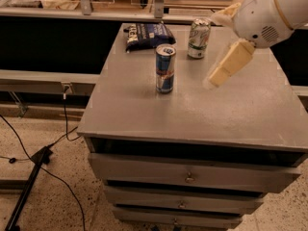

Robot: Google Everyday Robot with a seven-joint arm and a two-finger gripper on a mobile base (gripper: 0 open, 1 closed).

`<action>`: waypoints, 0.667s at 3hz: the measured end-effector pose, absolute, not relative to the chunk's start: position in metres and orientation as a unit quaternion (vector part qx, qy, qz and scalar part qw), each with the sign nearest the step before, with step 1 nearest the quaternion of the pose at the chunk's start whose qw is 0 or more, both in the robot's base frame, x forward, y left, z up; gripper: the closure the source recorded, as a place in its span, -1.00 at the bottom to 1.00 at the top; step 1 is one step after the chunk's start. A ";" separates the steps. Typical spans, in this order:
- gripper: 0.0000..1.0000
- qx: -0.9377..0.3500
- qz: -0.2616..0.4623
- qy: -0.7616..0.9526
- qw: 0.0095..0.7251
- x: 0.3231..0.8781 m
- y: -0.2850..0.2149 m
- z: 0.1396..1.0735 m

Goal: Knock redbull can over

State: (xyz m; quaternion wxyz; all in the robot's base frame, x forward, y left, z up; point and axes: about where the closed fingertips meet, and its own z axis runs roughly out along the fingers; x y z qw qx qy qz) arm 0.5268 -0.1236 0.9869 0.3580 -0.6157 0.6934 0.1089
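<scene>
The redbull can [165, 68] stands upright on the grey cabinet top [144, 109], left of the middle. It is slim, blue and silver with a red mark and a silver top. My gripper [222, 71] hangs from the white arm at the upper right. Its cream finger points down and left over the tabletop, to the right of the can and apart from it.
A white-and-green can [198, 38] stands upright behind the redbull can. A dark blue snack bag [147, 34] lies at the back left of the top. Drawers sit below the front edge. Cables and a black stand lie on the floor at left.
</scene>
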 end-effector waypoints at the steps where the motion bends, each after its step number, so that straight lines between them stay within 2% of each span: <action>1: -1.00 -0.615 0.121 0.688 0.366 0.531 -0.116 0.987; 2: -1.00 -0.616 0.123 0.687 0.366 0.531 -0.115 0.986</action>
